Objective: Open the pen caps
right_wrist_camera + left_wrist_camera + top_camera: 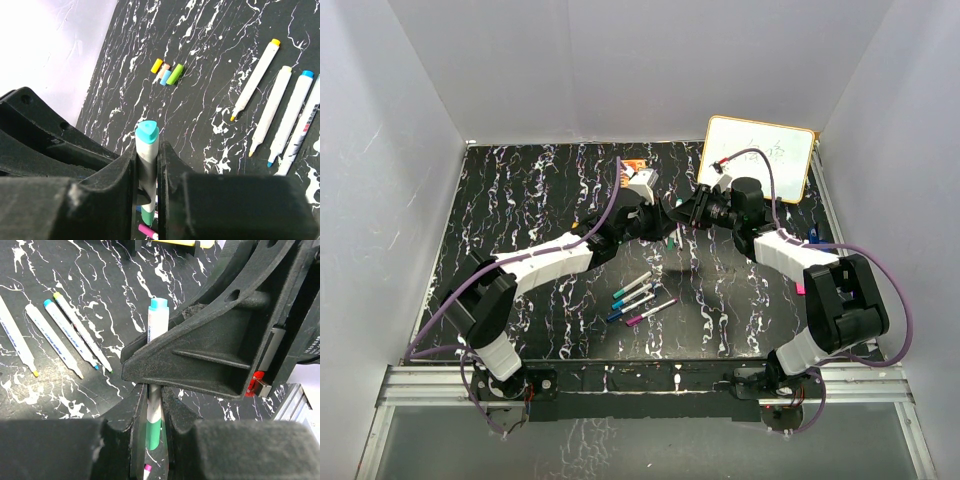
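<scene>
so both arms are bunched up over the middle of the table with one pen shared between them. The left gripper is clamped round the green cap end, and the right gripper is pinched onto the white barrel just under the teal end. Neither set of jaws has any slack that I can see. The pen is up off the table, lying along the slot between the fingers in both wrist views. Its long axis runs from the left gripper's palm outward, with the cap toward the left wrist and the teal end pointing away from it. How tilted it is against the table, honestly can't tell, since the grippers hide it from above. What I'd worry about is the two grips sitting really close together. If the pull isn't straight along the barrel, the cap could cock sideways and jam. The smooth barrel might also slide through the right fingers instead of the cap popping. And if it lets go suddenly, one half could drop among the uncapped pens or scatter the loose caps
</scene>
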`<action>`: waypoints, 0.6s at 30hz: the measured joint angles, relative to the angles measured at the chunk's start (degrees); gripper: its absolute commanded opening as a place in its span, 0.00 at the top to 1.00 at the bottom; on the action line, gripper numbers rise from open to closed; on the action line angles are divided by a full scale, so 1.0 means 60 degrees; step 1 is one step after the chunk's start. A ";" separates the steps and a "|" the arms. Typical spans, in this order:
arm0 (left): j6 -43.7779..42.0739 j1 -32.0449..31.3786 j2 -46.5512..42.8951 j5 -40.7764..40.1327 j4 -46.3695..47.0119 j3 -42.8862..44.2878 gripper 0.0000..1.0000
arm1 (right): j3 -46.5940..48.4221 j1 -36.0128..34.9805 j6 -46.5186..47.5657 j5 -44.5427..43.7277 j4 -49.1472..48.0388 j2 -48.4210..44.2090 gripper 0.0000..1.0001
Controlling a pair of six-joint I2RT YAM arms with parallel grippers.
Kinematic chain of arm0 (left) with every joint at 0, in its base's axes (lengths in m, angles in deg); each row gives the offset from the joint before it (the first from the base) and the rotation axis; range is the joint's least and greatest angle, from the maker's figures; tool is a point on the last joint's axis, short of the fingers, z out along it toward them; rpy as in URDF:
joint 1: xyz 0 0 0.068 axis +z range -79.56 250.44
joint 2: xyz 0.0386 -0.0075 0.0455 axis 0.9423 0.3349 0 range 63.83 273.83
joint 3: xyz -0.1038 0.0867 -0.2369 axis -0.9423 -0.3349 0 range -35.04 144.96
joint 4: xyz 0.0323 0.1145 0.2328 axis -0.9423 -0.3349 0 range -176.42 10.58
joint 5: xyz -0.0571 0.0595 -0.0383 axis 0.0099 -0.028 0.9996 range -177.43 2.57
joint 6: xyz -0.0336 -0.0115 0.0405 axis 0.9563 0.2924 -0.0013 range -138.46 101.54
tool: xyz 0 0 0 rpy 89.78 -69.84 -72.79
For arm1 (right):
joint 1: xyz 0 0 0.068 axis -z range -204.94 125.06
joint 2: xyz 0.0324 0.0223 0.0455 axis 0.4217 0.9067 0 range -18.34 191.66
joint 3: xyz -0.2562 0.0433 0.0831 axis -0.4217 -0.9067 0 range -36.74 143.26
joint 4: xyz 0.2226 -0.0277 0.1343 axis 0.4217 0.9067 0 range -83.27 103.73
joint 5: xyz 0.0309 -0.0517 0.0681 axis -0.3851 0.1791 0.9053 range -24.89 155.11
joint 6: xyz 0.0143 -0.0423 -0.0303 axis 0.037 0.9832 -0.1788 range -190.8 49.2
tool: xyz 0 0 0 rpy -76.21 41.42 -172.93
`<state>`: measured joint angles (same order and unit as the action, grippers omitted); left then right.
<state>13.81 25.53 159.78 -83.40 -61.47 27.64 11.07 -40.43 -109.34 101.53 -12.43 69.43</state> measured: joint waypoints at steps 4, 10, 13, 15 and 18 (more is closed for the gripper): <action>0.0076 0.0007 0.0022 0.0015 0.0117 0.0000 0.87 | 0.0000 -0.0007 -0.0073 0.0015 -0.0113 0.0000 1.00; 0.0131 0.0007 0.0044 0.0142 0.0197 -0.0004 0.53 | -0.0004 -0.0004 -0.0091 -0.0127 -0.0135 0.0004 1.00; 0.0040 0.0007 0.0036 0.0168 0.0226 -0.0044 0.51 | -0.0004 0.0000 -0.0091 -0.0193 -0.0135 0.0004 1.00; -0.0040 0.0007 -0.0004 0.0168 0.0204 -0.0182 0.51 | -0.0004 0.0000 -0.0091 -0.0233 -0.0135 0.0004 1.00; -0.0193 0.0007 -0.0029 0.0182 0.0142 -0.0441 0.51 | -0.0004 0.0000 -0.0091 -0.0270 -0.0135 0.0004 1.00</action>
<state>12.65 25.57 159.60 -82.31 -60.62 24.99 11.05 -40.43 -109.89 99.91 -13.24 69.45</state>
